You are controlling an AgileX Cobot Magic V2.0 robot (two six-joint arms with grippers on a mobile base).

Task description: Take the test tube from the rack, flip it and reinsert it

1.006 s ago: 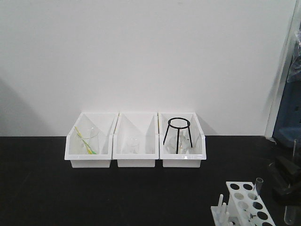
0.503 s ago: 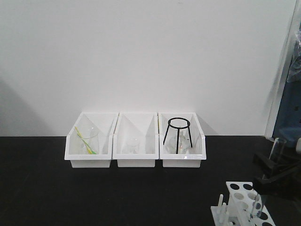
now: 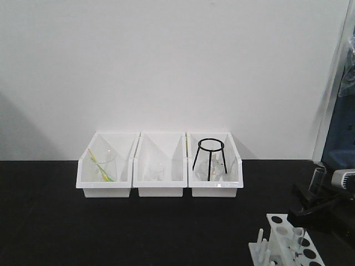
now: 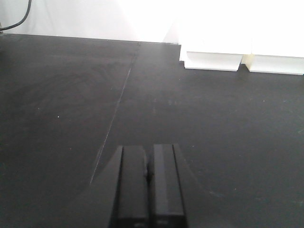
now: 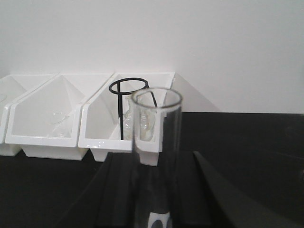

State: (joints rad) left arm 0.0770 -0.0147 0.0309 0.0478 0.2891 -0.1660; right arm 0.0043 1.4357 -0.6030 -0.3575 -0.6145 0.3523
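The white rack (image 3: pixel 282 247) stands at the bottom right of the front view, with a clear tube (image 3: pixel 299 235) upright in one of its holes. Above and right of it, my right gripper (image 3: pixel 313 200) is shut on a clear glass test tube (image 3: pixel 317 180) whose open mouth points up. In the right wrist view the test tube (image 5: pixel 156 137) stands between the black fingers (image 5: pixel 121 190) of the right gripper (image 5: pixel 156 192), and a bit of the rack (image 5: pixel 159 222) shows below. My left gripper (image 4: pixel 148 164) is shut and empty over the black table, far from the rack.
Three white open-front bins (image 3: pixel 161 191) sit against the back wall. The left holds a glass with a green-yellow stick (image 3: pixel 102 165), the middle a small glass (image 3: pixel 157 170), the right a black wire tripod (image 3: pixel 210 158). A blue object (image 3: pixel 341 133) stands at the right edge.
The right gripper still holds the test tube with its mouth up. The gripper has shifted left, toward the rack.
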